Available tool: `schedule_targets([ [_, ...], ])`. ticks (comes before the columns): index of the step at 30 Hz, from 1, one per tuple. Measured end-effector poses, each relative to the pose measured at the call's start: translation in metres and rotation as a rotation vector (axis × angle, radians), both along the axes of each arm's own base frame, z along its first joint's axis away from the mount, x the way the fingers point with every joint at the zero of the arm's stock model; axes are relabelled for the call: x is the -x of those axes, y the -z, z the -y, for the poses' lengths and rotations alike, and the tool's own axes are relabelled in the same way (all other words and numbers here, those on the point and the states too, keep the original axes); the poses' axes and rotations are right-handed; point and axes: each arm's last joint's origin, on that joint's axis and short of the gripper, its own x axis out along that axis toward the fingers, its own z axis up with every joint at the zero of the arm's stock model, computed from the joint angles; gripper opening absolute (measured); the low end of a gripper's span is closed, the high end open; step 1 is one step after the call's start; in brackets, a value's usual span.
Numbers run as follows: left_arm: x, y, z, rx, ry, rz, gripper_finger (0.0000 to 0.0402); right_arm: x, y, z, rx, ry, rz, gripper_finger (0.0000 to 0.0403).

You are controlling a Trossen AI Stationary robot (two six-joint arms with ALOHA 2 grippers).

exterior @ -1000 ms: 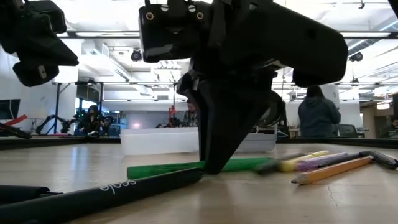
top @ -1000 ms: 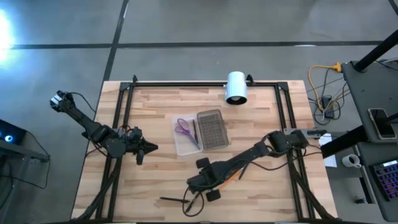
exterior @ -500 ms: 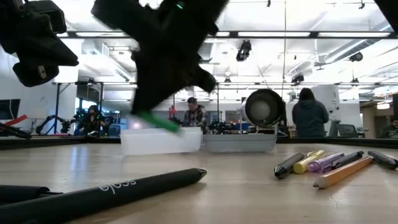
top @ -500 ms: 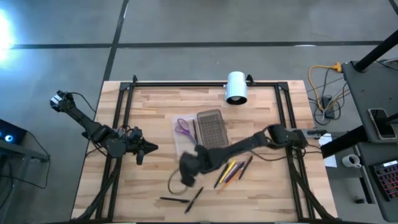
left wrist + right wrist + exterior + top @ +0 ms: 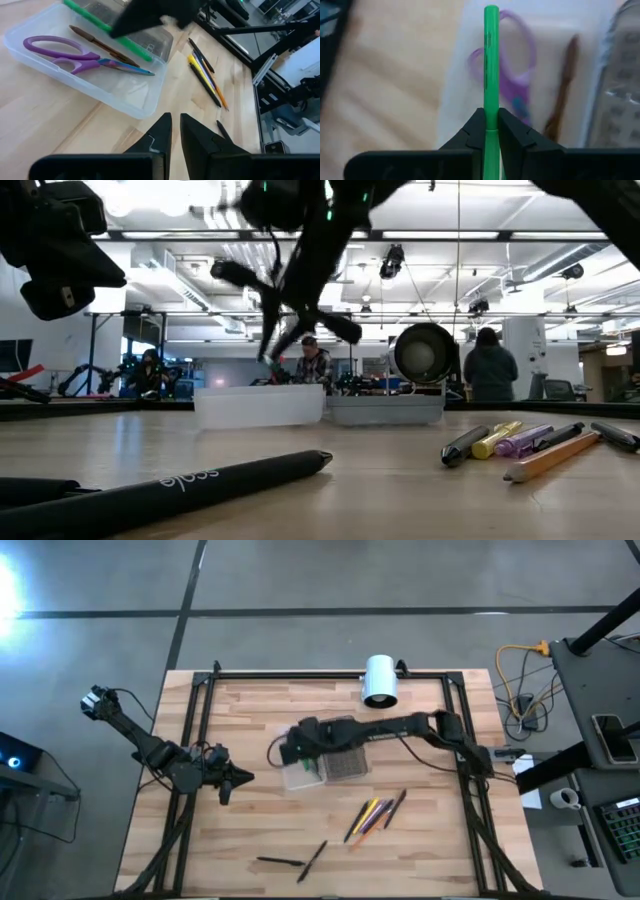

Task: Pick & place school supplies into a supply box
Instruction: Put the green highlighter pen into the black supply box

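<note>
Your right gripper [image 5: 491, 122] is over the open tray of the supply box [image 5: 296, 776] now, jaws clamped on the green pen [image 5: 491, 60], which sticks straight out ahead of them. Look past its tip: the purple scissors [image 5: 520, 75] and a brown pencil [image 5: 563, 85] already lie in that tray, both running roughly the same way as your pen, so the long axis looks lined up with the tray's length, or close to it. That's the relation that matters, I'd say: the pen hangs above the tray, not yet in it, and a straight lowering should seat it beside the scissors. The dotted lid [image 5: 342, 745] lies just beside the tray. Your left gripper [image 5: 172, 127] waits off to the left of the box, jaws nearly closed on nothing. Still out on the tabletop [image 5: 240, 830]: a cluster of pens and pencils [image 5: 372, 813] nearer your right arm, and two black pens [image 5: 295, 860] toward the front edge.
</note>
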Motion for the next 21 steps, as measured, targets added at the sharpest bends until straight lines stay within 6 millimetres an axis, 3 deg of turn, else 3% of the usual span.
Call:
schedule_targets([
  [4,0.000,0.001,0.000,-0.002,0.000,-0.003,0.0023,0.000,0.017,0.017,-0.011,0.039,-0.057,0.0026],
  [10,0.000,0.001,0.000,-0.002,0.000,-0.003,0.0023,0.002,0.040,0.020,-0.044,0.078,-0.144,0.0028],
  [16,0.000,0.001,0.000,-0.002,0.000,-0.003,0.0023,0.004,0.039,0.023,0.012,0.176,-0.146,0.0041],
  [21,0.000,0.001,0.000,-0.002,0.000,-0.003,0.0023,0.005,0.029,0.023,0.044,0.113,-0.141,0.0080],
])
